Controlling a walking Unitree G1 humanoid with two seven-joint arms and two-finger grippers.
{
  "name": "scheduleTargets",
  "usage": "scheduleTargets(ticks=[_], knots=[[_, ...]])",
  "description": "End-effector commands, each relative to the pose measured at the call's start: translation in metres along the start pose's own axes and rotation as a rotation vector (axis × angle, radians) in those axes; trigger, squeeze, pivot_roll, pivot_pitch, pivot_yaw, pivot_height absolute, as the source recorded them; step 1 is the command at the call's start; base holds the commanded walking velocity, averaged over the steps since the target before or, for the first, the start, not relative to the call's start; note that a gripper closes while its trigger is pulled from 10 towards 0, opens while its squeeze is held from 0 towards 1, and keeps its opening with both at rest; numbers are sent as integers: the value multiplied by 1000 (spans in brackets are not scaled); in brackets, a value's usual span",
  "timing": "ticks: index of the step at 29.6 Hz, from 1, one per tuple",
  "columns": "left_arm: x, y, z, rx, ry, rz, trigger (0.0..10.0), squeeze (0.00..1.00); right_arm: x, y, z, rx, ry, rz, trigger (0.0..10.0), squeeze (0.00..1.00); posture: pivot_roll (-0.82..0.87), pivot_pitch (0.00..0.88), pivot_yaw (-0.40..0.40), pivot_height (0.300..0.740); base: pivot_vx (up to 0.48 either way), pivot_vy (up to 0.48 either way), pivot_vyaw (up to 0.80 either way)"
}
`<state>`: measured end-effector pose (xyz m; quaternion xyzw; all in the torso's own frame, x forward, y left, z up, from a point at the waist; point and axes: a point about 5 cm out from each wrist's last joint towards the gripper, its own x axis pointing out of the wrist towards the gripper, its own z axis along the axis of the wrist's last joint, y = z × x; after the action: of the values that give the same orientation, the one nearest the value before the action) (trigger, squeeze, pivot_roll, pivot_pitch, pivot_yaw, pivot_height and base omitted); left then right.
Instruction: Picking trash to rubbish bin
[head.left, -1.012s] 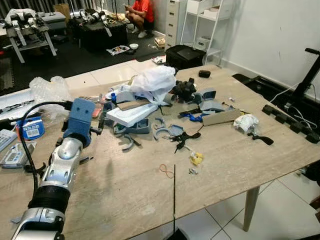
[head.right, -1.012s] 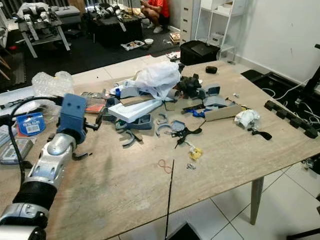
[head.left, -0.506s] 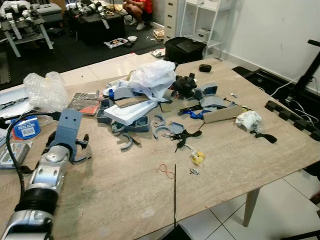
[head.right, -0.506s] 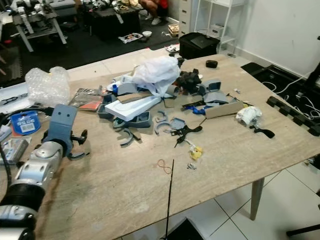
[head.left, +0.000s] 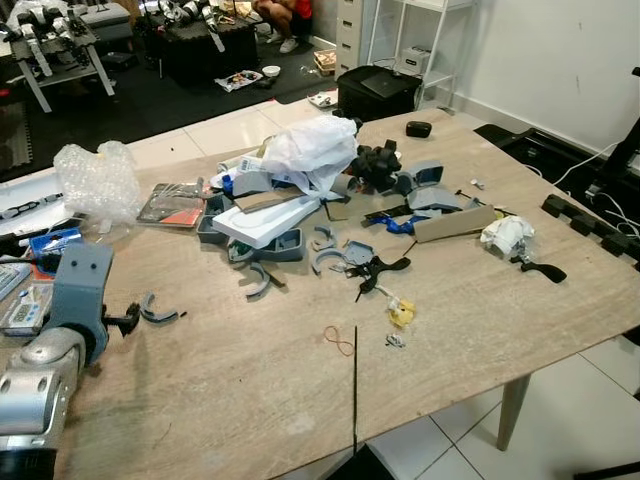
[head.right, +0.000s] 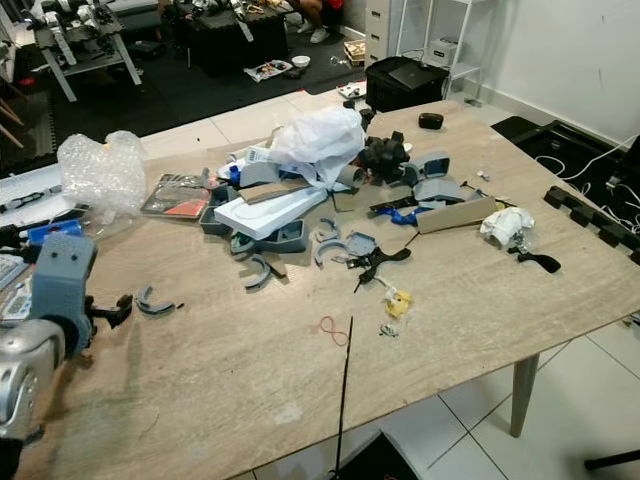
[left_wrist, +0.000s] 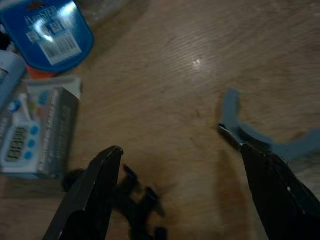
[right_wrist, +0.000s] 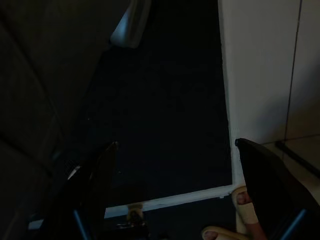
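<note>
My left claw (left_wrist: 180, 195) gapes empty at the bench's left edge, grey curved scrap (head.left: 157, 314) just beside it.

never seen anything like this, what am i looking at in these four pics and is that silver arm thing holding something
It is a walking humanoid robot with two silver arms, each ending in a two-fingered black claw. The two wide pictures come from cameras in its head, looking down at a wooden table. The two close, darker ones come from cameras on its wrists, looking along the fingers.

On the table lies clutter: a white plastic bag, bubble wrap, grey curved plastic pieces, a crumpled white paper and a red rubber band.

The left claw hovers open over the table's left side, beside one grey curved piece, holding nothing. The right claw is open too, over dark floor, where someone's sandalled toes show.
</note>
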<state>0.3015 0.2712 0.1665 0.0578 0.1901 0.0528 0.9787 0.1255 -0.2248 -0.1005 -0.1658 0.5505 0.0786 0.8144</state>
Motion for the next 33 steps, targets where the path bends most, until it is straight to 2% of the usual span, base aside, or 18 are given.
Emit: scheduleTargets(ticks=[1,2,5,8,11,16,18,21,24,27,28,29,30,33], knots=[[-1,-4,-4,-30,14,-10,10000,0,0,9,-6,0,25,25,10000,0,-58,218,112,740,0,0,0],[-1,-4,-4,-30,14,-10,10000,0,0,9,-6,0,25,25,10000,0,-58,218,112,740,0,0,0],[2,-18,-1,-76,8,-28,10000,0,1,11,-3,5,18,24,10000,0,-62,212,118,740,0,0,0],[3,-21,-1,-81,10,-29,10000,0,1,11,-3,6,17,23,10000,0,-63,208,120,740,0,0,0],[6,-34,0,-119,3,-48,10000,0,1,12,-4,8,20,21,10000,0,-66,204,126,740,0,0,0],[11,-42,-1,-130,3,-53,10000,0,1,13,-4,16,20,19,10000,0,-71,202,131,740,0,0,0],[17,-44,-11,-68,34,-21,10000,0,1,14,-5,22,20,19,10000,0,-73,198,134,740,0,0,0],[22,-47,-23,-86,63,-9,10000,0,1,15,-5,28,19,19,10000,0,-74,197,133,740,0,0,0],[23,-48,-28,-120,73,9,10000,0,1,16,-6,30,20,19,10000,0,-78,197,137,740,0,0,0],[28,-48,-29,-211,64,64,10000,0,1,17,-7,35,21,17,10000,0,-79,196,137,740,0,0,0],[28,-48,-29,-211,64,64,10000,0,1,17,-7,35,21,17,10000,0,-79,196,137,740,0,0,0],[29,-47,-28,-252,57,77,10000,0,1,17,-7,36,21,17,10000,0,-80,194,137,740,0,0,0],[32,-48,-21,-332,29,75,10000,0,1,17,-7,36,22,16,10000,0,-81,193,137,740,0,0,0],[33,-52,-15,-379,6,44,10000,0,1,17,-7,36,22,16,10000,0,-83,191,138,740,0,0,0]])
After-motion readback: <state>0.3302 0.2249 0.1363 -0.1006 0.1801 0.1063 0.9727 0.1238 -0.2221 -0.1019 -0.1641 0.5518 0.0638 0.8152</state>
